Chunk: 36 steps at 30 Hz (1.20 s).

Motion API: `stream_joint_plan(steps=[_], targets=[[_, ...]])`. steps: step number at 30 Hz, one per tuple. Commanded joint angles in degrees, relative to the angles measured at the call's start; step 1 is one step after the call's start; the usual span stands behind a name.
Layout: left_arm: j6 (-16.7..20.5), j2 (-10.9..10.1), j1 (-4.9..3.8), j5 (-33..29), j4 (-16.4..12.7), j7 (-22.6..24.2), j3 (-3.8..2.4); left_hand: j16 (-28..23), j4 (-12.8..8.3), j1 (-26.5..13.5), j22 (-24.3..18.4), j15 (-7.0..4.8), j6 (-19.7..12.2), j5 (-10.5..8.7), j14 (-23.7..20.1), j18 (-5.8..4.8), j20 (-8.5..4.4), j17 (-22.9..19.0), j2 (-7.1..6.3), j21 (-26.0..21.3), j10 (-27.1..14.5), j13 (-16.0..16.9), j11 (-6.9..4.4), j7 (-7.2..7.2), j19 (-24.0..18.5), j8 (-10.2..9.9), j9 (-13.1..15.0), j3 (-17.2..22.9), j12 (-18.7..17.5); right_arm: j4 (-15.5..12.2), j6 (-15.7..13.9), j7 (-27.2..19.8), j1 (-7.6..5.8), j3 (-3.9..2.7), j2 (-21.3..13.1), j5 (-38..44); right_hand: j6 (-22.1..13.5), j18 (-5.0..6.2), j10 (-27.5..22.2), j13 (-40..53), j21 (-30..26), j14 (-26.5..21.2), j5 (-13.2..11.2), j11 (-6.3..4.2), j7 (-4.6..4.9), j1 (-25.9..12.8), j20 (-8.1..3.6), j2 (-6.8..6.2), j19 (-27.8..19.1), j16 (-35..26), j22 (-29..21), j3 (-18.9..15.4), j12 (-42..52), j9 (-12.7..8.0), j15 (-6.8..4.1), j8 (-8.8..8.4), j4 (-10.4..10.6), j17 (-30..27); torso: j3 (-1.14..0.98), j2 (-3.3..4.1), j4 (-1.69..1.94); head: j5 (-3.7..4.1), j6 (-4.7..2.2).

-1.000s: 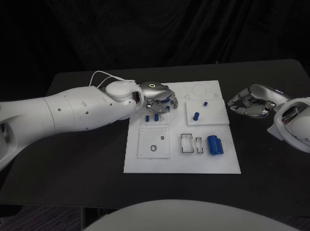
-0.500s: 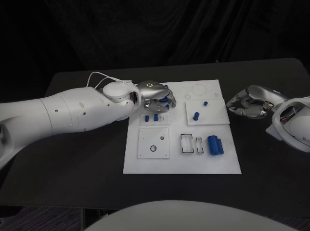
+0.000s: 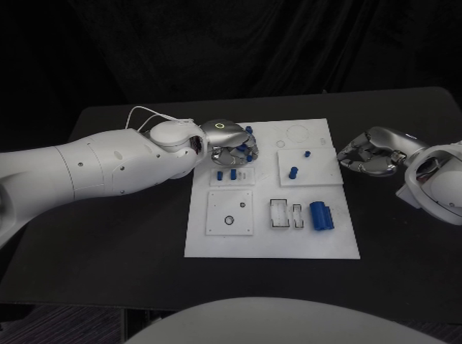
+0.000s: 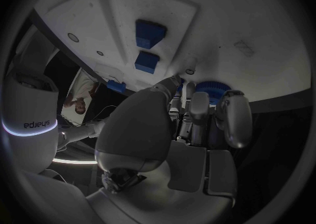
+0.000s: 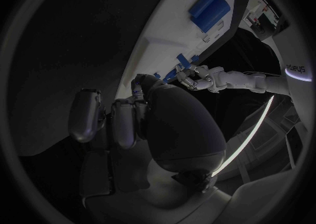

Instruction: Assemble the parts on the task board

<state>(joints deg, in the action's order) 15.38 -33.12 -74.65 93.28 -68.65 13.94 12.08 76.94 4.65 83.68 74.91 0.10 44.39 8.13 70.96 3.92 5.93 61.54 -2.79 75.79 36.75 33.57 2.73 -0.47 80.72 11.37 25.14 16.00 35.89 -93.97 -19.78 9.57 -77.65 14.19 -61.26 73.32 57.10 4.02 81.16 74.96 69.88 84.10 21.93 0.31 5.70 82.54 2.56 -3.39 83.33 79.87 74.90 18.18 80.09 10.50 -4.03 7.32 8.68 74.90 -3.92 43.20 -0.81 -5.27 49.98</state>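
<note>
The white task board (image 3: pixel 272 244) lies mid-table. My left hand (image 3: pixel 231 145) hovers over its far left corner and pinches a small round blue part (image 4: pixel 210 87) between its fingertips (image 4: pixel 234 113); the part also peeks out at the hand (image 3: pixel 244 149). Just in front of that hand, two small blue parts (image 3: pixel 226 174) stand in a plate. Two more blue pieces (image 3: pixel 294 171) sit in the far right plate, and a larger blue cylinder (image 3: pixel 321 215) lies nearer the front. My right hand (image 3: pixel 374 153) rests off the board's right edge, fingers curled in on nothing.
The black table (image 3: pixel 107 236) surrounds the board with free room on both sides and in front. A near-left plate (image 3: pixel 230 213) with small holes and a slotted frame (image 3: pixel 287 213) sit on the board. The right wrist view shows the cylinder (image 5: pixel 209 5) and my left hand (image 5: pixel 205 79).
My left hand has barely moved and stays over the board's far left corner, carrying the blue part. The right hand has hardly moved.
</note>
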Motion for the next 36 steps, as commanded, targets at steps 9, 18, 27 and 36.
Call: stream_joint_plan(steps=[9, 18, 27, 36], targets=[[3.05, -0.33, 0.1, 0.1, -0.36, 3.02, -0.02, 1.07, -1.04, 0.97, 11.77, -2.44, 8.68, 0.57, 2.35, -1.36, -0.45, 0.63, 2.01, 3.65, 8.04, -1.02, -3.06, 2.97, 2.61, 3.82, 2.74, 1.38, -0.07, 0.28, 1.12, 0.34, 0.08, -0.02, 0.34, 0.18, 0.29, -0.01, 0.2, 4.23, 0.03, 3.41, 0.27, -0.11, 0.0, -0.06, 0.09, -0.33, 0.13, 0.0, 9.8, -0.19, 0.07, 0.09, 0.45, 0.29, 0.18, 5.77, 0.05, -0.09, -0.04, -0.33, 0.02], [6.85, -1.25, 0.18, 0.1, -0.75, 4.24, -0.02, 0.86, -1.38, 1.17, 11.91, -2.6, 9.76, 1.28, 2.53, -1.48, -0.56, 0.01, 2.28, 4.17, 10.77, -2.85, -3.25, 2.98, 2.87, 4.0, 3.35, 1.65, -2.27, 0.64, 1.64, 0.7, 0.1, -0.02, 0.53, 0.18, 0.38, 0.01, 0.21, 4.24, -0.07, 3.41, 0.26, -0.12, -0.03, 0.0, 0.09, -0.28, 0.1, -0.02, 9.78, -0.15, 0.08, 0.11, 0.45, 0.33, 0.16, 5.76, 0.07, -0.2, -0.06, -0.48, -0.1], [9.32, -3.1, 0.18, 0.1, -2.14, 4.14, -0.02, 0.86, -1.38, 1.17, 11.91, -2.6, 9.76, 1.28, 2.53, -1.48, -0.56, 0.01, 2.28, 4.17, 10.77, -2.85, -3.25, 2.98, 2.87, 4.0, 3.35, 1.65, -2.27, 0.95, 2.18, 1.03, 0.16, -0.02, 0.5, 0.18, 0.38, 0.01, 0.21, 4.24, -0.07, 3.41, 0.26, -0.12, -0.03, 0.0, 0.09, -0.28, 0.1, -0.02, 9.78, -0.15, 0.08, 0.11, 0.45, 0.33, 0.16, 5.76, 0.11, -0.46, 0.13, -0.2, -0.54], [9.37, -8.99, -0.25, 0.1, -7.34, 1.97, -0.01, 0.42, -1.82, 1.04, 12.31, -2.33, 12.09, 3.34, 3.4, -1.8, -0.75, -0.95, 1.53, 5.61, 15.92, -6.67, -2.89, 3.6, 3.73, 3.04, 3.77, 2.13, -6.76, 1.27, 2.67, 1.36, 0.23, -0.02, 0.59, 0.18, 0.38, 0.04, 0.09, 4.1, -0.21, 3.36, 0.26, -0.12, -0.03, 0.01, 0.09, -0.27, 0.05, -0.2, 9.74, -0.15, -0.05, 0.11, 0.45, 0.33, 0.16, 5.59, -0.07, -0.54, 0.36, -0.05, -2.17]])
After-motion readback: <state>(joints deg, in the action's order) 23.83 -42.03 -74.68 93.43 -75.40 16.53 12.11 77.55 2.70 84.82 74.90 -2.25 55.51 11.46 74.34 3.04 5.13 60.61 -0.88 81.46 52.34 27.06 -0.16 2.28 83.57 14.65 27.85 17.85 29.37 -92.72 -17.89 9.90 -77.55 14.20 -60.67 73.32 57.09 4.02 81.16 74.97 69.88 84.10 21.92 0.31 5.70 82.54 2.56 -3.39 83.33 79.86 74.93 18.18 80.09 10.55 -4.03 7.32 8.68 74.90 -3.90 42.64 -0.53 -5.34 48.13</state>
